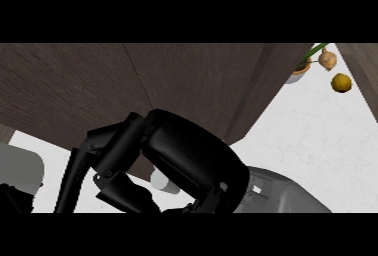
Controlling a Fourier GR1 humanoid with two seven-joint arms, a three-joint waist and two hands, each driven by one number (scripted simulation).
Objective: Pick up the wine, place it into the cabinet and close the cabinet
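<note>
Curling in the head view, the right hand [193, 156] fills the middle of the frame. Its black fingers [111, 145] bend inward and the thumb closes from below. Between them sits a small pale rounded piece, which I take to be the cabinet door's handle. No bottle shows in the hand, which is at the cabinet door by its handle, though the exact contact points cannot be made out.

A wine bottle should be treated as heavy for its width. It is rigid, smooth enough to slip, and breakable if knocked against wood. The straight body is the safest place to hold, with the fingers wrapped round one side and the thumb opposite. The narrow neck is a poorer choice.

Above and behind the fingers, a broad panel of the cabinet [111, 85] spreads across the frame. It is dark brown with a fine matte grain and a straight slanted edge. To the right of the fingers lies the counter [317, 140], white and faintly marbled.

Far beyond the fingertips, towards the upper right, sit three things:
- a glossy yellow lemon [341, 82]
- a papery tan onion [328, 59]
- a pale pot [297, 76] with green stems

The smooth grey right forearm [289, 194] trails below the palm. Well to the left of the fingers, at the frame's edge, a sliver of the left hand [13, 196] shows, and I cannot tell whether it is open or closed.
</note>
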